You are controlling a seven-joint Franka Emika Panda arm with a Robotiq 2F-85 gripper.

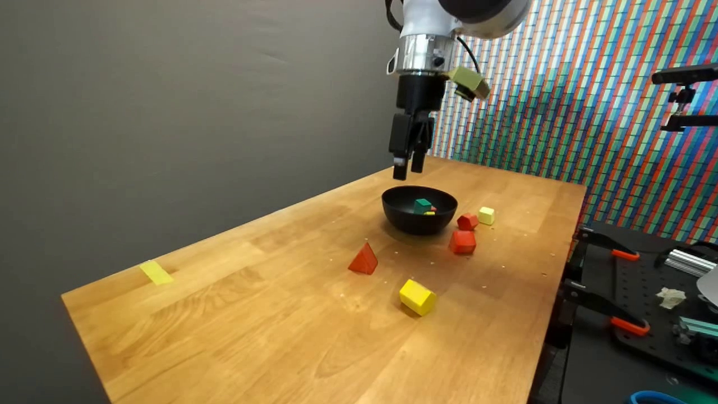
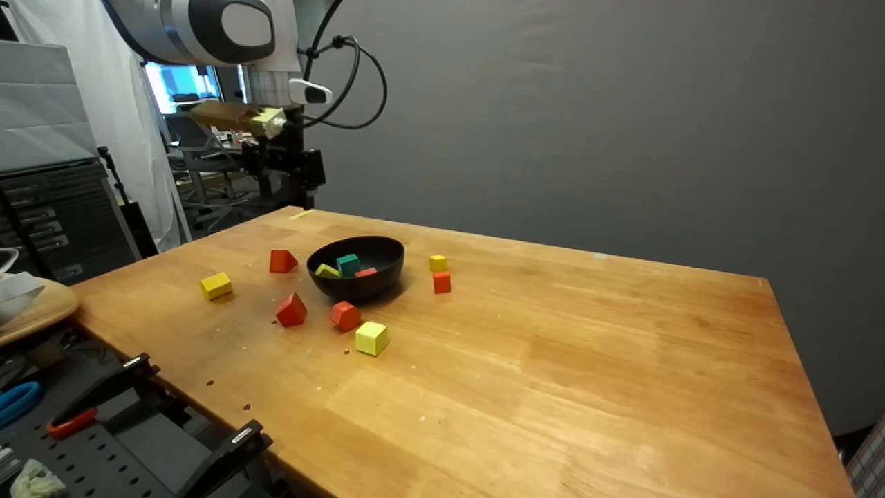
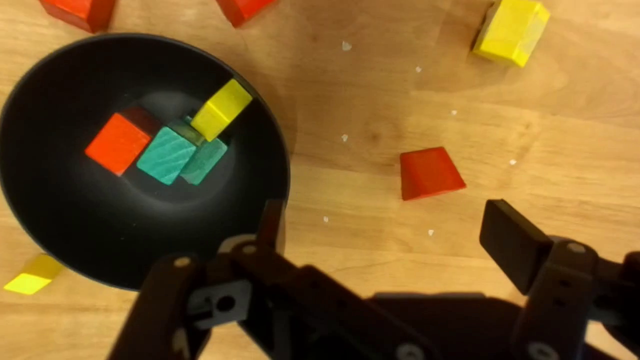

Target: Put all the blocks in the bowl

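Note:
The black bowl (image 1: 412,224) stands on the table and holds a red block (image 3: 117,142), a yellow block (image 3: 222,107) and green blocks (image 3: 166,155). Outside it lie a red wedge (image 3: 430,172), a yellow prism (image 1: 418,297), red blocks (image 2: 291,310) (image 2: 346,316) and a pale yellow block (image 2: 372,338). On another side of the bowl are a small yellow block (image 2: 438,263) and an orange-red block (image 2: 442,282), both hidden in the other exterior view. My gripper (image 3: 392,235) is open and empty, above the table; one finger overlaps the bowl's rim in the wrist view.
A flat yellow strip (image 1: 156,272) lies near the table's edge. Black clamps with orange parts (image 1: 611,314) sit beside the table on a dark perforated board. A round wooden surface (image 2: 48,304) stands near the table's corner.

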